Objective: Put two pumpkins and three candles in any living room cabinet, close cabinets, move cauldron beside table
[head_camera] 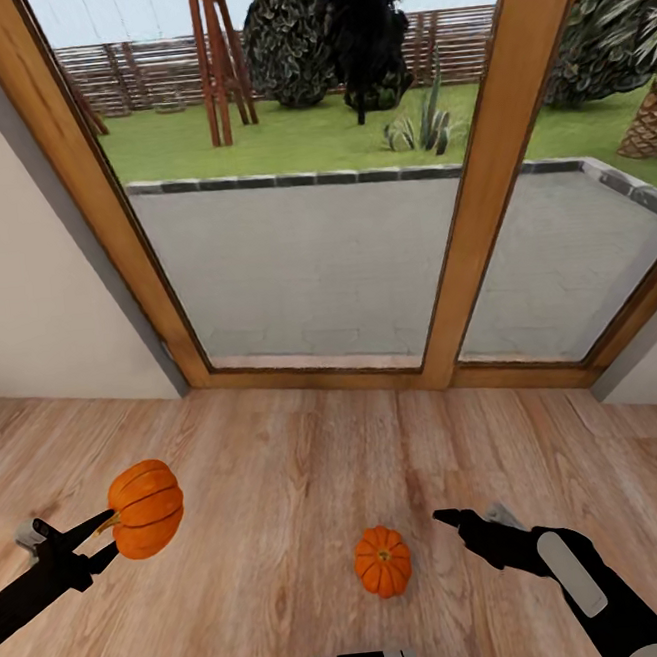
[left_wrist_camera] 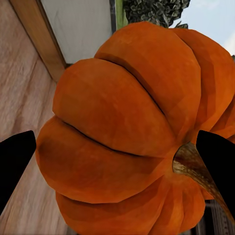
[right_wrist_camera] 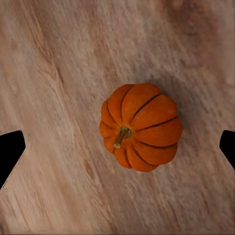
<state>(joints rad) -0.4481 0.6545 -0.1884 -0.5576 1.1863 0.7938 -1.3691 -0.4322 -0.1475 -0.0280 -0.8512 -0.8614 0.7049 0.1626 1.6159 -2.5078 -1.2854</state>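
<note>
Wood floor (head_camera: 280,454) before a tall garden window (head_camera: 308,220). Left hand (head_camera: 105,536) closed on one pumpkin (head_camera: 145,509), gripped across its body and held aloft. Second pumpkin (head_camera: 382,561) on the floor, beneath the open right hand (head_camera: 450,523). Probably light, rigid, ribbed: best gripped across the body, or by the stem.

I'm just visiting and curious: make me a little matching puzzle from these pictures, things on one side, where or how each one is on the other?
Things:
1. held pumpkin
2. second pumpkin
3. right gripper
4. window frame

States:
a. lying on the wooden floor
b. open, holding nothing
c. standing behind the floor, garden beyond
d. held in the air by the left gripper

Pairs: 1-d, 2-a, 3-b, 4-c
</note>
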